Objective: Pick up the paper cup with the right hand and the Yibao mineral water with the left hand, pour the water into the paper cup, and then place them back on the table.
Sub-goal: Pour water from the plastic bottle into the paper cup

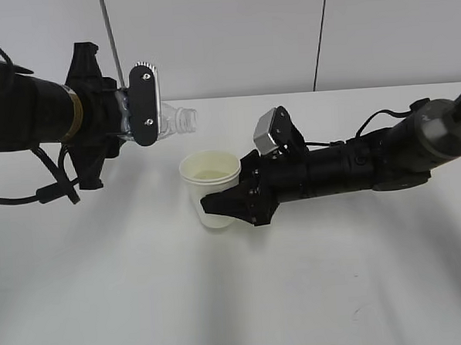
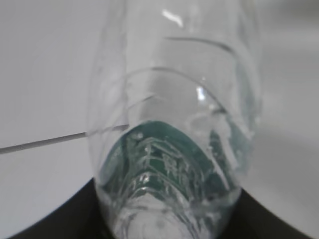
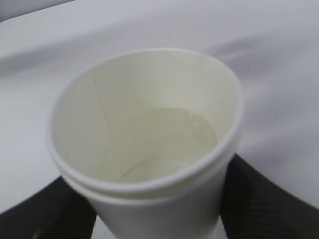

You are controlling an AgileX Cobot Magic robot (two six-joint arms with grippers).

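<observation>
Pouring step: left hand (image 1: 138,108) fingers pinching Yibao mineral water (image 1: 174,120) tipped toward three o'clock, right hand (image 1: 232,194) fingers pinching part-filled paper cup (image 1: 210,181); next, likely righting and returning both to table (image 1: 237,296).

Left gripper (image 1: 143,104) clamped, raised; right gripper (image 1: 230,201) clamped, low.

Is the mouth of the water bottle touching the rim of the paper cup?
Apart. In the exterior view the water bottle lies on its side above and left of the paper cup, with white table showing between them.
</observation>
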